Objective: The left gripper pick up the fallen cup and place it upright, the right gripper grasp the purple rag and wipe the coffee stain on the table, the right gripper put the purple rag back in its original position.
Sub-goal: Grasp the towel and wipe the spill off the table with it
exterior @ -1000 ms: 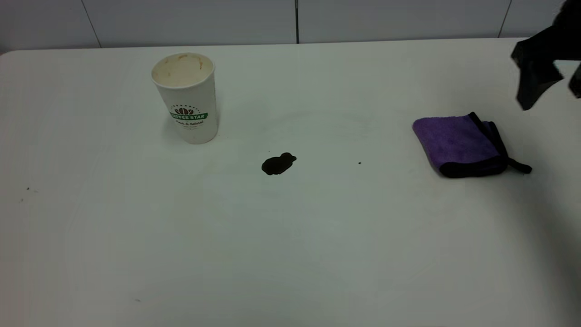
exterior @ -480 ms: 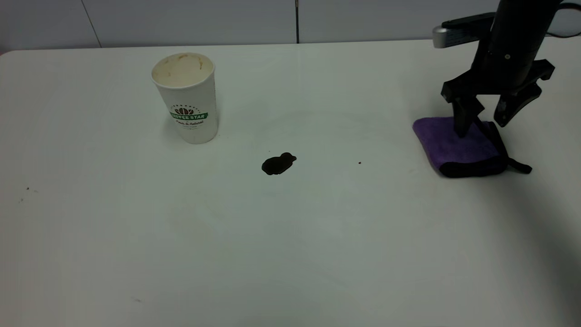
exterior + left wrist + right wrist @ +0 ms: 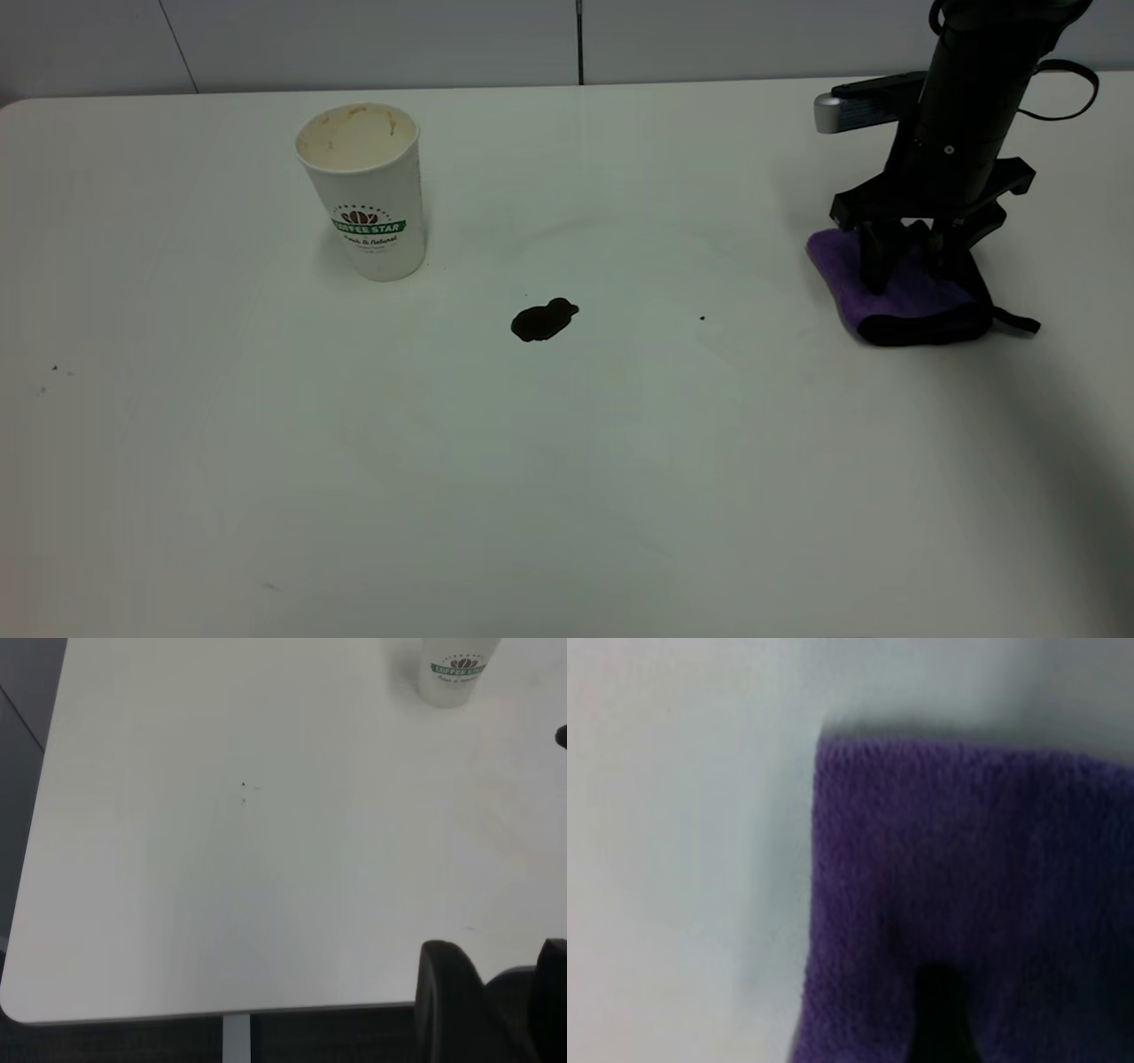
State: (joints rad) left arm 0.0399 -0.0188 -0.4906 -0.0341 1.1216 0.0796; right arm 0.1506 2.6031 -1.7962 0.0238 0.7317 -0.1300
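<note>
Cup (image 3: 363, 188), reading "COFFEE STAR", stands upright left of the stain (image 3: 543, 320). Far right of the stain, the right gripper (image 3: 909, 276) presses parted fingers into the rag (image 3: 890, 297). Left gripper (image 3: 496, 992): jaws parted, holding something.

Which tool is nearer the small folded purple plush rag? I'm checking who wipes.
Right. The right tool stands pressed down on the small folded purple plush rag. The left tool sits off the white table's near-left edge, far away.

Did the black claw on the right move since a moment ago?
Yes. The right gripper came down and toward the cup's side, from up by the table's far right edge onto the purple rag, which stayed put.
</note>
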